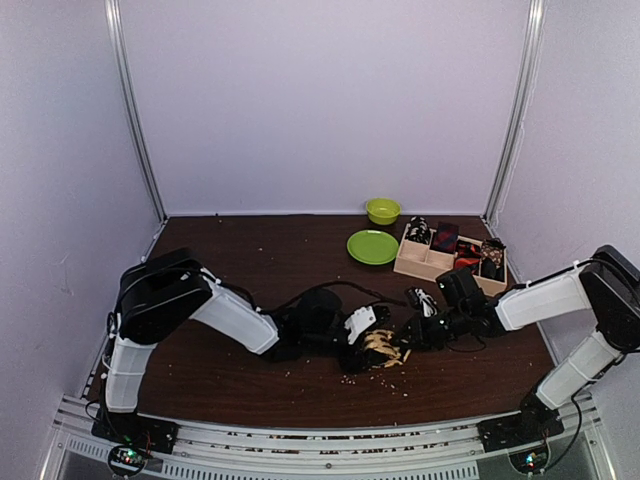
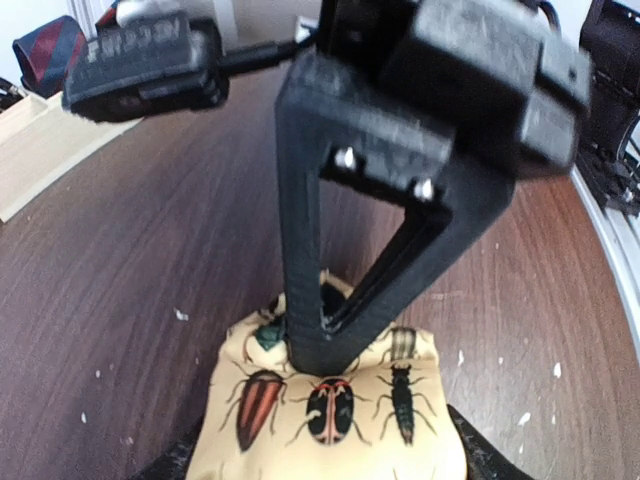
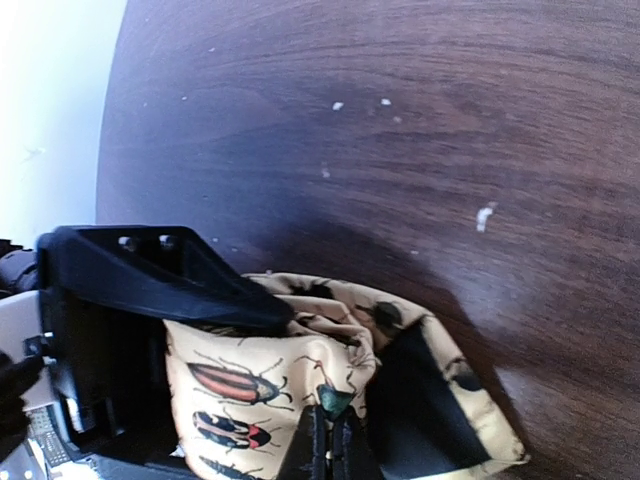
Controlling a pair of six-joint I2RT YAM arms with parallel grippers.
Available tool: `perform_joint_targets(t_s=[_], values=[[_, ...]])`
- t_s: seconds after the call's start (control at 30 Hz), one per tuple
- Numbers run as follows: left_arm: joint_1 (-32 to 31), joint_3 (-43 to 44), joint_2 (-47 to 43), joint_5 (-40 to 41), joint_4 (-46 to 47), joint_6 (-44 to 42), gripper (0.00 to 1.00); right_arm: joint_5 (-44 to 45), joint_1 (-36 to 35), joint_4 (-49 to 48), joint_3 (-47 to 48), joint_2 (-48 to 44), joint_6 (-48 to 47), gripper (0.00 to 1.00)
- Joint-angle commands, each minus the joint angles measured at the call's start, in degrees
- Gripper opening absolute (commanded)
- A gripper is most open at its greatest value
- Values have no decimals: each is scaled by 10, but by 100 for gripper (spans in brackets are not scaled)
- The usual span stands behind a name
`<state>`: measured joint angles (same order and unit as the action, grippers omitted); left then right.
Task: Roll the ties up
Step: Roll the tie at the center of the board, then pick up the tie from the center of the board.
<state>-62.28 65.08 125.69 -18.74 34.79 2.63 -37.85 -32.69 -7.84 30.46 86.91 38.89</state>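
Looks mid-roll, so work in small turns: keep the free length taut, stack the edges square, and never release both grips at once, or the coil slackens and cones. Pinches the top fold of the tan beetle-print tie (image 2: 330,400) with the right gripper (image 2: 320,340), drawn narrow from above and biting into the cloth. Brackets the same tie from the opposite side with the left gripper (image 1: 366,335), set wider. Cannot tell whether that one squeezes or merely flanks. Lies bunched on the table (image 1: 250,270) at front centre, directly between both grippers, well apart from the wooden tray (image 1: 430,264).
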Motion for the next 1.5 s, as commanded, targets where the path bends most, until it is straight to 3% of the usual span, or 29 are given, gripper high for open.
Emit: perform_joint_targets(t_s=[0.0,0.2,0.37,0.47,0.6,0.73,0.9,0.97,1.07,1.13,1.3,1.47], values=[[-6,34,28,-12,-10,19,68,85,3,124,-24,7,-34,0],[-9,81,69,-13,-37,25,69,115,3,153,-14,8,-44,0],[-9,56,62,-8,-10,30,75,133,3,176,-12,-1,-50,0],[-9,53,64,-13,-10,29,68,119,1,165,-12,-3,-49,0],[-13,52,65,-10,-23,12,48,84,1,144,-9,-19,-42,0],[-18,35,61,7,-53,-15,39,51,22,144,-7,-59,-20,19],[-19,8,55,15,-61,-26,37,-12,67,75,-50,-117,36,48],[-19,4,54,18,-62,-27,37,-22,68,63,-52,-115,37,57],[-19,2,54,22,-62,-29,37,-41,67,37,-55,-85,42,62],[-19,3,54,24,-62,-29,37,-58,62,1,-60,-60,53,80],[-19,3,54,25,-63,-29,37,-81,40,-84,-75,-2,84,85],[-19,1,53,25,-64,-29,38,-110,35,-211,-103,14,130,79]])
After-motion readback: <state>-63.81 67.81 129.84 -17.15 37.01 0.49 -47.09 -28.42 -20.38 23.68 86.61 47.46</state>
